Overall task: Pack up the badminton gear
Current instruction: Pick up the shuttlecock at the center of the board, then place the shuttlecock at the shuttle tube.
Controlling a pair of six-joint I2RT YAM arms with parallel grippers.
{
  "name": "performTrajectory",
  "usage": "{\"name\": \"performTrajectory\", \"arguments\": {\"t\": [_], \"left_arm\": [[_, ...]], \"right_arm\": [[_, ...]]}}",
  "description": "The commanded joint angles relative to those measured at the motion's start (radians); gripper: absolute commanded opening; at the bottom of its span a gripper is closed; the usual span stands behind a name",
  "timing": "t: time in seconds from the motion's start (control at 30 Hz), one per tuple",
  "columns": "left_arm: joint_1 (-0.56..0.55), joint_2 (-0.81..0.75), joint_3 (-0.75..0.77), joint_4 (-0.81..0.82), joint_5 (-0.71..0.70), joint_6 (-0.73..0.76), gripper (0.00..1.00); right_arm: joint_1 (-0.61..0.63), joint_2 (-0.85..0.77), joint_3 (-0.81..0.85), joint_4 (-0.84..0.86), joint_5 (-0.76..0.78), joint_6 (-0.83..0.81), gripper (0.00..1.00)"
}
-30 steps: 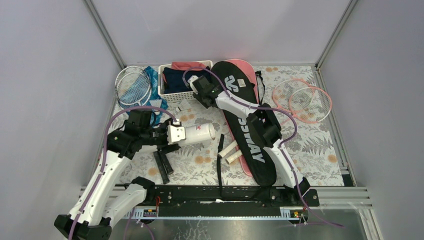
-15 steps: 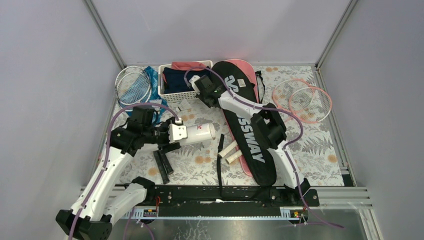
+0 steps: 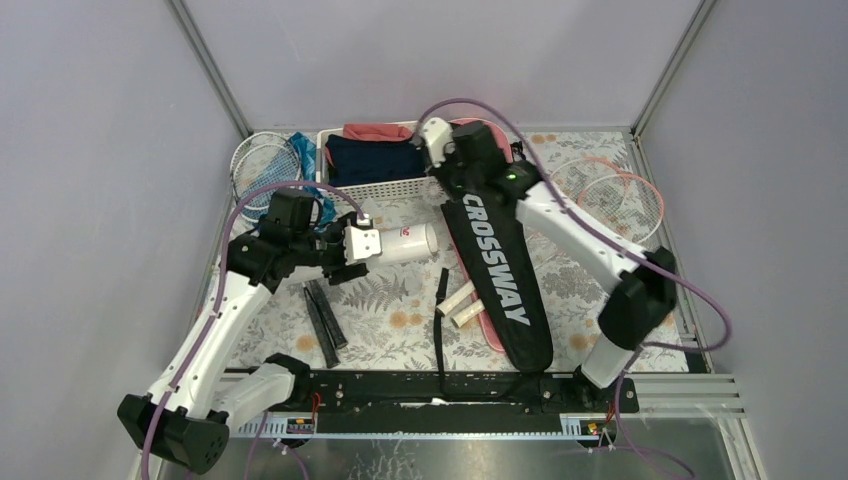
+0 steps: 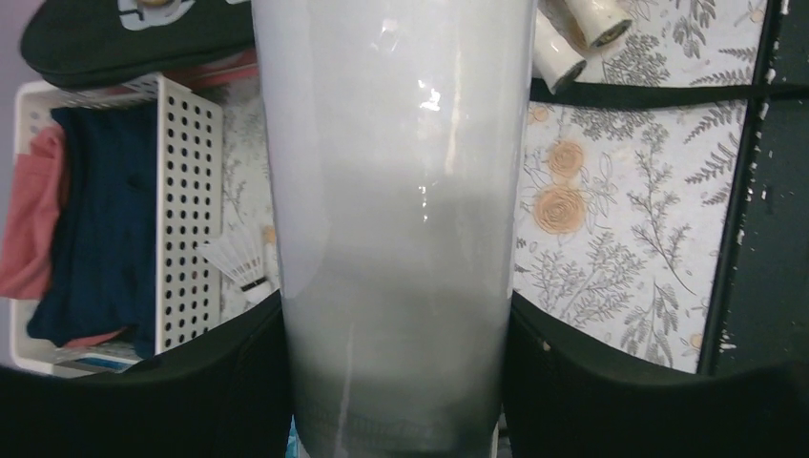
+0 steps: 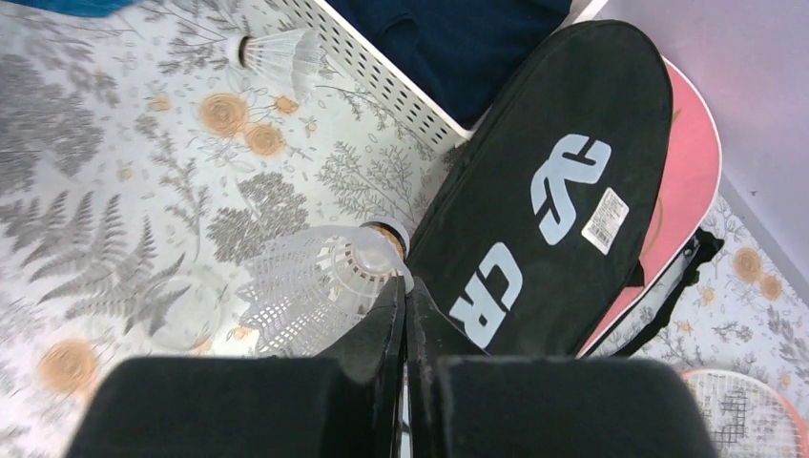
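Observation:
My left gripper (image 4: 396,382) is shut on the long white shuttlecock tube (image 3: 405,243), holding it level above the floral table. My right gripper (image 5: 403,284) is shut on the rim of a white mesh shuttlecock (image 5: 310,281), raised off the table beside the head of the black CROSSWAY bag (image 3: 495,270). The pink bag (image 5: 692,172) lies under the black one. Another shuttlecock (image 5: 277,48) lies loose by the basket. White-and-blue rackets (image 3: 265,170) rest at the back left and pink rackets (image 3: 610,200) at the back right. Black handles (image 3: 325,320) and white handles (image 3: 462,305) lie near the front.
A white slatted basket (image 3: 375,186) with navy and red clothes stands at the back, between the rackets and the bags. A black strap (image 3: 440,320) runs from the table's middle to the front rail. Grey walls close in the left, right and back.
The right gripper shut on the mesh shuttlecock and rose with it beside the black bag's head. The left arm carried the tube slightly back.

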Motion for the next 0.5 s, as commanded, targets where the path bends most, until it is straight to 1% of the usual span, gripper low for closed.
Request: {"name": "performTrajectory", "arguments": {"t": [0.0,0.17,0.3,0.4,0.47], "left_arm": [[0.006,0.028,0.057,0.083,0.028,0.013,0.56],[0.013,0.055,0.040,0.140,0.059,0.027,0.56],[0.021,0.080,0.021,0.213,0.092,-0.003,0.55],[0.027,0.103,0.010,0.273,0.091,-0.021,0.55],[0.030,0.119,0.007,0.306,0.097,-0.029,0.54]], "right_arm": [[-0.111,-0.173,-0.098,-0.038,-0.267,0.019,0.00],[-0.230,-0.388,-0.239,-0.013,-0.437,0.028,0.00],[-0.259,-0.520,-0.327,-0.008,-0.492,0.023,0.00],[-0.276,-0.589,-0.356,-0.009,-0.582,0.055,0.00],[-0.281,-0.607,-0.354,-0.021,-0.652,0.082,0.00]]}}
